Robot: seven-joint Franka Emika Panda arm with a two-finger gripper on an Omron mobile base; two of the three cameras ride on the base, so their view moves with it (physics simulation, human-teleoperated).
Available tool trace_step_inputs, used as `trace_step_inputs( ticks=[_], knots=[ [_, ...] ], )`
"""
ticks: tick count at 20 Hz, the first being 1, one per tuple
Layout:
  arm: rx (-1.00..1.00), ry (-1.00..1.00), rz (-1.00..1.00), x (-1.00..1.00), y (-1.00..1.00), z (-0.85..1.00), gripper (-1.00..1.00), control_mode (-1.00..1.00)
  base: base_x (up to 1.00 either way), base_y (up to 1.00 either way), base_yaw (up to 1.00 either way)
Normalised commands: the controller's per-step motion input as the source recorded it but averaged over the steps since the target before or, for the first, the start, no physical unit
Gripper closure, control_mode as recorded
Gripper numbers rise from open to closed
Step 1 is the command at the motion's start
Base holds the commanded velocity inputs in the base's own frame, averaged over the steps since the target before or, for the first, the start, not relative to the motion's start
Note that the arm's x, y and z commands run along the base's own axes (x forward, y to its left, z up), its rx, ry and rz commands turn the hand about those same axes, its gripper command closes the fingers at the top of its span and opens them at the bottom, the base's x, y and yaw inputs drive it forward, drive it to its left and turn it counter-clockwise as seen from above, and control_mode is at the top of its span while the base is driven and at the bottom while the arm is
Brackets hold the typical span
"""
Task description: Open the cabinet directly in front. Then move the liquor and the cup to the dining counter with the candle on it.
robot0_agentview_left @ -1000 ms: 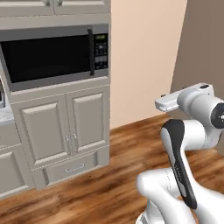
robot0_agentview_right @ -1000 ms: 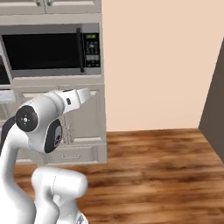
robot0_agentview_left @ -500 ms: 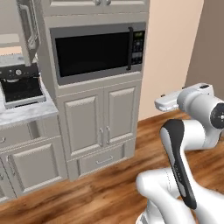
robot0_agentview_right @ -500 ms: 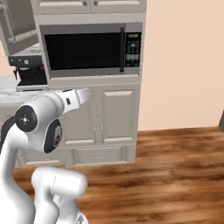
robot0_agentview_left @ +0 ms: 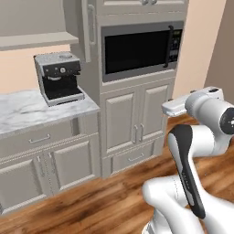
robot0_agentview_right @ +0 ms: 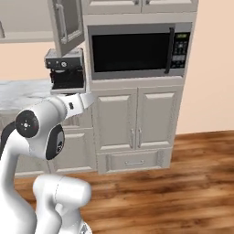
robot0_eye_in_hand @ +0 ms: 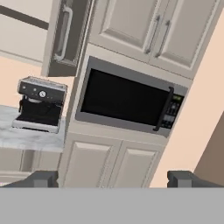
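The gripper (robot0_eye_in_hand: 112,178) is carried with its jaws spread wide and nothing between them, well apart from any furniture. Over the last second the whole scene has slid sideways: the base has turned, bringing the coffee machine (robot0_agentview_left: 58,77), the marble countertop (robot0_agentview_left: 27,109) and the open wall cabinet door (robot0_eye_in_hand: 65,37) into sight beside the microwave (robot0_agentview_left: 141,50). The liquor and cup cannot be seen; the base appears to be in transit.
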Motion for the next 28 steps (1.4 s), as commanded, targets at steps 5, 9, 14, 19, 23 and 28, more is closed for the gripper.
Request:
trace_step_inputs(
  ticks=[5,9,14,19,23,28],
  knots=[
    [0.00,0.00,0.00,0.00,0.00,0.00,-1.00,1.00,0.01,1.00,0.09],
    [0.00,0.00,0.00,0.00,0.00,0.00,-1.00,1.00,0.11,1.00,0.13],
    [0.00,0.00,0.00,0.00,0.00,0.00,-1.00,1.00,0.55,1.00,0.09],
    [0.00,0.00,0.00,0.00,0.00,0.00,-1.00,1.00,0.82,0.92,0.07],
    [0.00,0.00,0.00,0.00,0.00,0.00,-1.00,1.00,0.70,0.28,0.24],
    [0.00,0.00,0.00,0.00,0.00,0.00,-1.00,1.00,0.36,-0.36,0.21]
  ],
)
